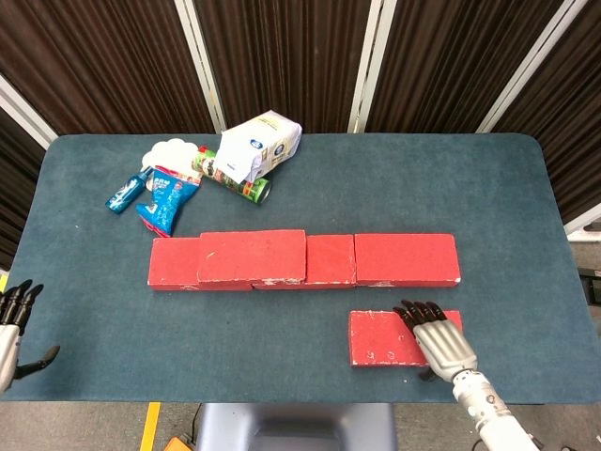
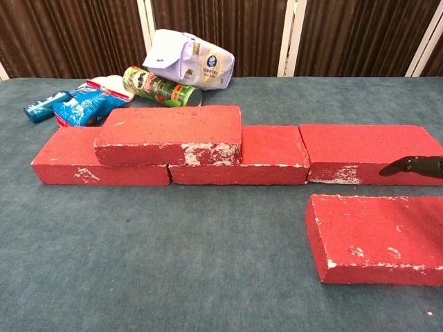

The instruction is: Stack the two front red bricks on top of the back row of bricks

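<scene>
One red brick lies alone at the front right. Behind it runs the back row: a left brick, a middle brick and a right brick. Another red brick sits on top of the row, across its left and middle bricks. My right hand is spread flat over the right end of the front brick, holding nothing; in the chest view only its dark fingertips show, above that brick. My left hand is open at the table's front left edge.
At the back left lie a white bag, a green can, a blue snack packet, a small blue bottle and a white plate. Dark curtains hang behind the blue table.
</scene>
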Motion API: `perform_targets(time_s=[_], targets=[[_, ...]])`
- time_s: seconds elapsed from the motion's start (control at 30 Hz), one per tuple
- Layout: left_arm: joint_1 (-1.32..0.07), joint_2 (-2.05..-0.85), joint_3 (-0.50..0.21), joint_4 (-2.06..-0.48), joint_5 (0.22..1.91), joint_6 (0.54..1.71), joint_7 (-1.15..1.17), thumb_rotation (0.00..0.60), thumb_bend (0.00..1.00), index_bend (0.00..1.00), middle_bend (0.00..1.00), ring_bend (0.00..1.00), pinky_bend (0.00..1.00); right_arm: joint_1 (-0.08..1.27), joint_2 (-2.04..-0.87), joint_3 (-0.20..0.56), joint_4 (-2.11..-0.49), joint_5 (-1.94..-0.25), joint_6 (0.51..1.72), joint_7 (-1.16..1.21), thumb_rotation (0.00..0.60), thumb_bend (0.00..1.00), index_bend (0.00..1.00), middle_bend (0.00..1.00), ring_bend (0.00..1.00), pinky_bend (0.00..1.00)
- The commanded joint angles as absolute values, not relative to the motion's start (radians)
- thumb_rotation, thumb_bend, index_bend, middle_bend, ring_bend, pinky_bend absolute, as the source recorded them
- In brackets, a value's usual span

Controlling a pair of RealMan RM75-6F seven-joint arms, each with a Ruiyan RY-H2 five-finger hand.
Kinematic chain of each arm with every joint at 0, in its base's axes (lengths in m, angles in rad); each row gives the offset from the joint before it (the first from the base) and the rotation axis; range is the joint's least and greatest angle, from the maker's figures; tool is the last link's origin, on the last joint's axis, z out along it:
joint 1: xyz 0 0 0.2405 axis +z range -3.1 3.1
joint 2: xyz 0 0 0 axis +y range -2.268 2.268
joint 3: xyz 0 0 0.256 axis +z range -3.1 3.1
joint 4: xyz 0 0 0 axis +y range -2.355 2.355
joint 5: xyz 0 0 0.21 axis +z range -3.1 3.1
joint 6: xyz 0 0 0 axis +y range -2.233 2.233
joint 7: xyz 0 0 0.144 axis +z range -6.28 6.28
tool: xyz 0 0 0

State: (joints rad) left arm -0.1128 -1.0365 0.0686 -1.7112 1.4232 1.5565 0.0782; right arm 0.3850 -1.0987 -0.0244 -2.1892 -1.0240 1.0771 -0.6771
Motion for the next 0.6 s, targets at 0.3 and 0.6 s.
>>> perform_targets(time_s=[0.3,0.6], targets=[[-0.092,-1.048,0.042,-1.71,1.411,1.533,0.1,0.6,0.23,0.0,0.0,0.0,0.03,0.437,-1.14,-0.02,-2.095,-0.969,1.03,-0.605,0.6,0.0,0.13,0.09,0.02,0.0],[-0.082,-1.05,0.031,-1.712,1.427,1.525,0.106,0.6,0.22,0.0,0.0,0.0,0.03,0.473,-1.185,-0.029,-2.065,-0.917,1.033,-0.628,0.6,0.0,0.13,0.09,0.02,0.0]])
